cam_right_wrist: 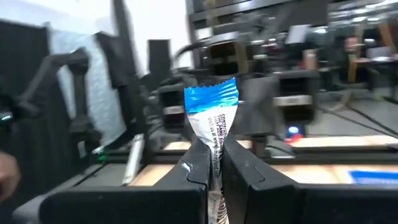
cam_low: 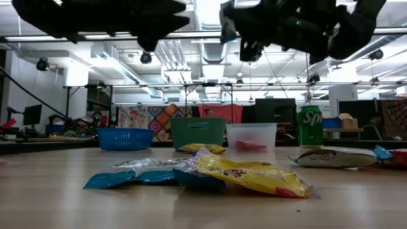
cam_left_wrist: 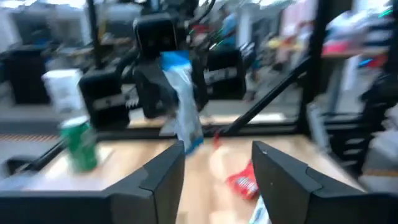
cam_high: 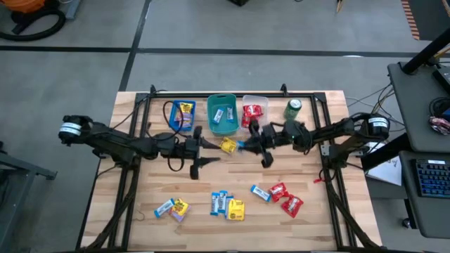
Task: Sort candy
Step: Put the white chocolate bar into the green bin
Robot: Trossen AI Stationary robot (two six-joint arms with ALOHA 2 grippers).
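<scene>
From above I read the desk [cam_high: 140,176] first: three bins stand along its far edge, a blue bin [cam_high: 181,116], a teal bin [cam_high: 222,114] and a clear bin [cam_high: 254,112], with a green soda can [cam_high: 293,107] just beside the clear one. Loose candy [cam_high: 228,205] lies scattered along the near part of the desk, well apart from the bins.

Both arms meet over the middle, just in front of the bins. The right end effector [cam_right_wrist: 214,165] has its fingers pressed together on a blue-white candy packet [cam_right_wrist: 213,115]. The packet's long axis runs straight out past the fingertips, its free blue end pointing toward the left arm.

The left end effector [cam_left_wrist: 217,168] stands spread, fingers apart with nothing between them. In its wrist view the pinched packet [cam_left_wrist: 183,99] hangs ahead of the gap, not yet inside it. A yellow packet [cam_high: 228,145] lies on the desk between the two end effectors.

I judge the relation that matters to be this: the teal bin, already holding a blue-white packet, lies just beyond the fingertips of both end effectors, about as near to one as to the other. Whether a handover or a direct drop is intended, I cannot tell.
</scene>
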